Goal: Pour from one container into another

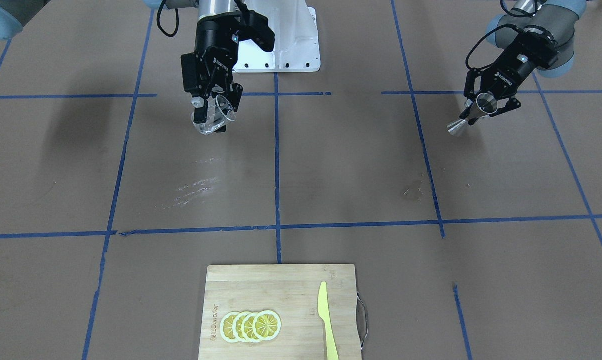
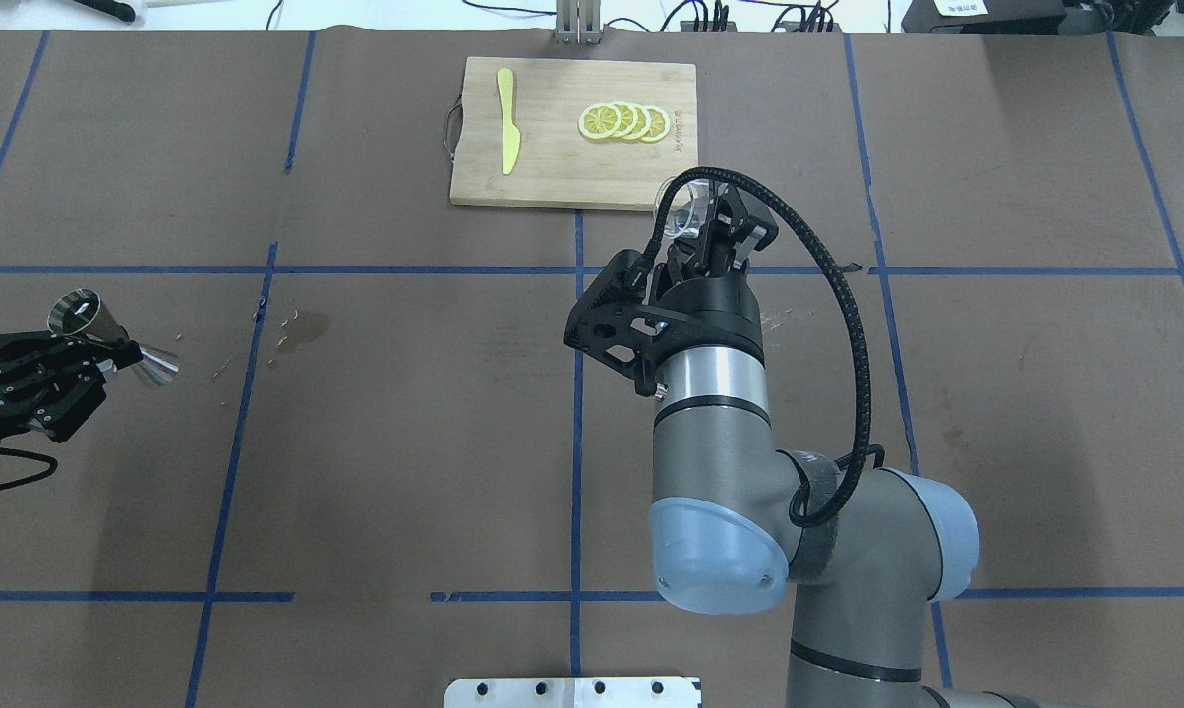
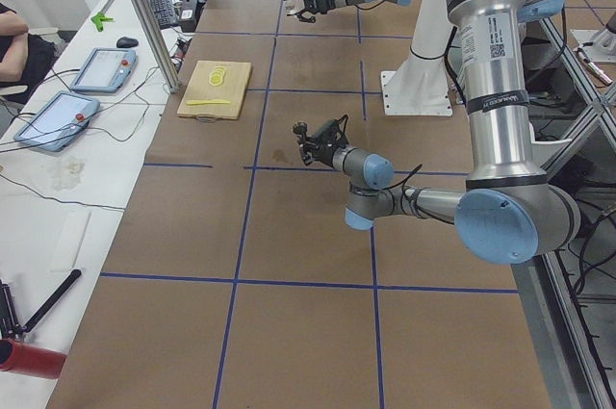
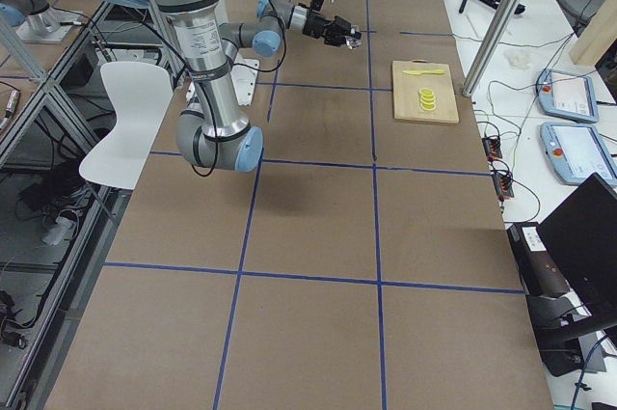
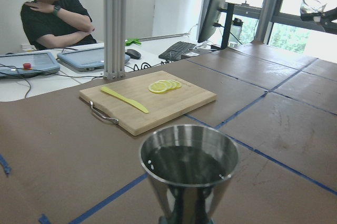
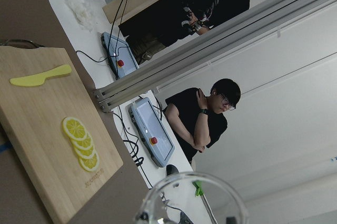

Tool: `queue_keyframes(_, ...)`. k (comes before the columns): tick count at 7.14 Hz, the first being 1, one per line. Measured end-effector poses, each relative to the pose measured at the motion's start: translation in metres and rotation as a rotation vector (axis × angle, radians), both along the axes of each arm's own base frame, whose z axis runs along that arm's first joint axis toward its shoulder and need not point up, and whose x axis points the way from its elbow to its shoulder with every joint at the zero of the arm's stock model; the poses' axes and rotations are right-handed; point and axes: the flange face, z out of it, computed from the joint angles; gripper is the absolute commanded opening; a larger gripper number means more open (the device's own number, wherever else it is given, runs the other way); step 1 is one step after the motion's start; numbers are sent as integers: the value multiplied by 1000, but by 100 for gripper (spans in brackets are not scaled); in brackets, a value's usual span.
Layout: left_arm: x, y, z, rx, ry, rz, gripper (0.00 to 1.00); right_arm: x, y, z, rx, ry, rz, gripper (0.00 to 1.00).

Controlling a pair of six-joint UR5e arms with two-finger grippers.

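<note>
The tumbler (image 1: 212,119) is a short, round glass, fully clear, so the black fingers show through its wall. It hangs tilted above the table (image 1: 341,170), with its rim (image 1: 224,108) higher than its base. It sits on the robot's side of the cutting board (image 1: 281,287), well apart from it and toward the board's lemon-slice end. Whether anything is inside cannot be told.

The jigger (image 1: 473,114) is grey polished steel, two cones joined at a narrow waist. It is also tilted and off the table, far out past the board's handle end, on the robot's left. In the left wrist view its upper cup faces the camera and looks dark inside.

The right gripper (image 1: 213,107) has its jaws drawn in to the tumbler's width, with a finger pressed against each side of the glass. The left gripper (image 1: 487,103) has its jaws nearly together, pinching the jigger at its waist, with a cone sticking out on each side.

On the board lie four overlapping lemon slices (image 1: 251,326) and a yellow knife (image 1: 327,320), apart from each other.
</note>
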Motion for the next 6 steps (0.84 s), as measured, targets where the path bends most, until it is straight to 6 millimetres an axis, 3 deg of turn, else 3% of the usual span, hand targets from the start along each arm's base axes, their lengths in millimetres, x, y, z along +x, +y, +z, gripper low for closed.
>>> queue_keyframes(3,34,33,9,-106,62,-101,0,0,0,0,0,0,0,0)
queue_keyframes(6,40,51,23,-167,63,-322,0,0,0,0,0,-2,0,0)
